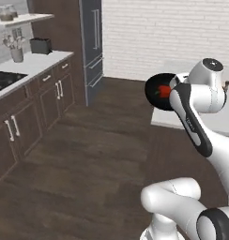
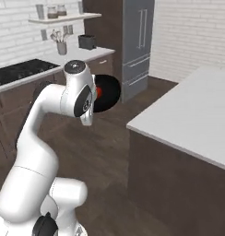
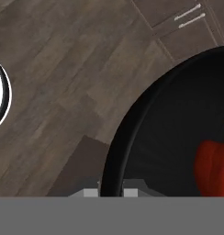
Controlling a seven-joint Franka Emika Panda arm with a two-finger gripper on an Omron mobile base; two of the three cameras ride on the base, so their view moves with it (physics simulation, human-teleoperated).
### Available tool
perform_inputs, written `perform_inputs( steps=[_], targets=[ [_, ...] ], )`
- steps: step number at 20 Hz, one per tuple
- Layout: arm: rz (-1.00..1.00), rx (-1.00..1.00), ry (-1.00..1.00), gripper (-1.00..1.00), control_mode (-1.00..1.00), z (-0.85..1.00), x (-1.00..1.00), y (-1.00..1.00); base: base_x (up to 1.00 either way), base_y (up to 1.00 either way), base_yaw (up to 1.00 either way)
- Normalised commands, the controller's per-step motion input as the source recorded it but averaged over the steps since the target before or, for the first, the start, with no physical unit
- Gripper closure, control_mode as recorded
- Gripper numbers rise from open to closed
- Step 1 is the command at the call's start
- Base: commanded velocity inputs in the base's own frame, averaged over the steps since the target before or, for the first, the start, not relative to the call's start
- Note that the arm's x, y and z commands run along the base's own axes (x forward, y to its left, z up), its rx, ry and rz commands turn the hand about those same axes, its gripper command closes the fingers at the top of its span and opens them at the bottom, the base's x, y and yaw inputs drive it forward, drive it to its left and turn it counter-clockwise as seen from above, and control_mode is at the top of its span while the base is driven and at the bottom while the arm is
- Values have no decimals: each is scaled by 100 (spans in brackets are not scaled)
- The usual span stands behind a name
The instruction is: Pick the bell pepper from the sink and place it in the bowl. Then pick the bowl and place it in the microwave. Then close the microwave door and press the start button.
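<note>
The round black bowl point(image 1: 154, 84) hangs in the air over the wooden floor, tilted so that its inside faces the left base camera. The red bell pepper point(image 1: 164, 91) lies inside it. From the right base view the bowl point(image 2: 109, 94) juts out from behind the arm's wrist, with a sliver of the pepper point(image 2: 99, 92) at its edge. In the hand view the bowl point(image 3: 169, 128) fills the right side with the pepper point(image 3: 214, 167) in it, and my gripper point(image 3: 111, 193) is shut on the bowl's rim.
A light-topped island counter point(image 2: 188, 115) stands to the right of the arm, also seen at the island counter point(image 1: 222, 123). Brown cabinets point(image 1: 22, 122) with a cooktop point(image 1: 3, 79) line the left wall. A steel fridge point(image 1: 91, 42) stands at the back. Wooden floor lies between them.
</note>
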Motion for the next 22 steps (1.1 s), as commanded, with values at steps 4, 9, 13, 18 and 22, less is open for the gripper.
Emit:
perform_inputs(
  steps=[4,9,13,18,22],
  targets=[
    [0,0,0,100,100,0,0,0,0,-7,-71],
    [0,0,0,100,100,0,0,0,0,-7,-72],
    [0,0,0,100,100,0,0,0,0,-6,-72],
    [0,0,0,100,100,0,0,0,0,-6,-72],
    [0,0,0,100,100,0,0,0,0,-3,-72]
  ],
)
